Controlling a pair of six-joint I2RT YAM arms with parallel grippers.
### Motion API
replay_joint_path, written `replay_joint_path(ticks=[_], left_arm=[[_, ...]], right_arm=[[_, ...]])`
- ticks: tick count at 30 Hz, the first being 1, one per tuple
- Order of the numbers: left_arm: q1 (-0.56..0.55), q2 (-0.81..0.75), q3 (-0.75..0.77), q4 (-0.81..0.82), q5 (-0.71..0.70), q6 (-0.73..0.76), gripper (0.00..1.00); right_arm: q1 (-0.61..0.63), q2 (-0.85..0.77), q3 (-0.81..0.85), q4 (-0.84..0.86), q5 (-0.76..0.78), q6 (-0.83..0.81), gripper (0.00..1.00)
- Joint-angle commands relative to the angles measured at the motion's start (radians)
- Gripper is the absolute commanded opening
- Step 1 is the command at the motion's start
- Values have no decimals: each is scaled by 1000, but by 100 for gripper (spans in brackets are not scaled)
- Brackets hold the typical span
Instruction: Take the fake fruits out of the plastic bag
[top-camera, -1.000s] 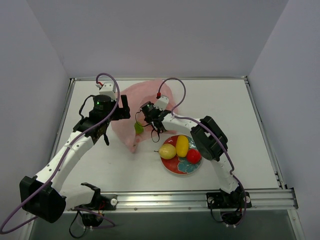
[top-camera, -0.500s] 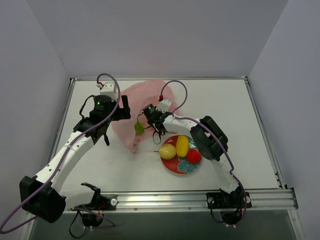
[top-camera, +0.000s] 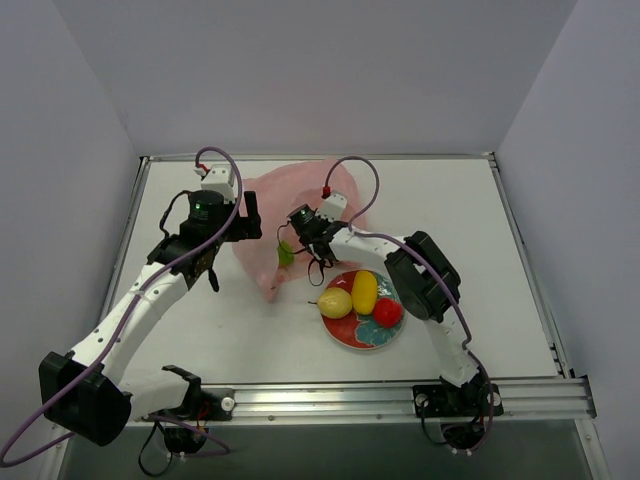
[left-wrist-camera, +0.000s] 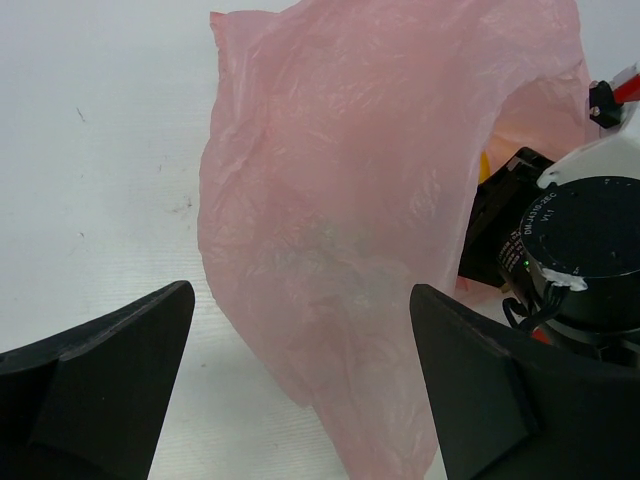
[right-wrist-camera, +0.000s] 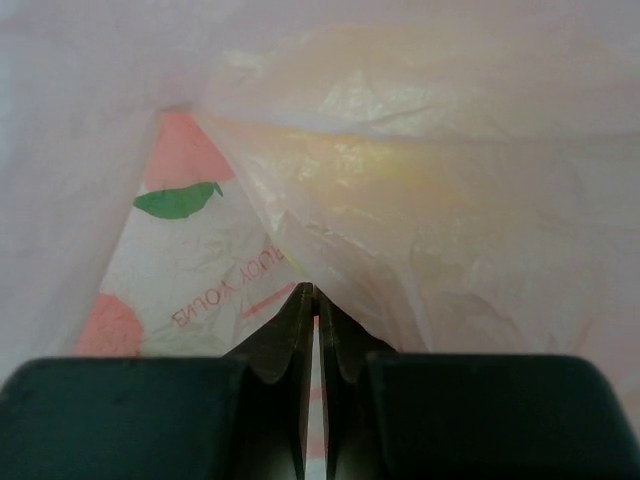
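Emptying step: right tool (right-wrist-camera: 312, 292) pinched shut on plastic bag (left-wrist-camera: 340, 200); left tool (left-wrist-camera: 300, 295) wide, empty. Next, likely: tip out green fruit (top-camera: 285, 253).

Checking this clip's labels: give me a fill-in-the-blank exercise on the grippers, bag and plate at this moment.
1. The plate holds ___ fake fruits.
2. The left gripper stands ___, facing the plastic bag.
3. The right gripper is ___ on a fold of the bag's film.
Missing words: three; open; shut.
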Motion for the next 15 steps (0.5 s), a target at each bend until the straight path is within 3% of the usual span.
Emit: replay_joint_path(ticks=[1, 7, 15], left_arm=[[-7, -38, 37, -3, -11, 14, 88], [-6, -35, 39, -4, -8, 14, 88], [-6, -35, 37, -4, -10, 14, 88]], right_arm=[[-11, -80, 3, -13, 50, -26, 0], [-6, -117, 14, 4, -51, -102, 0], [-5, -208, -101, 124, -250, -109, 0]])
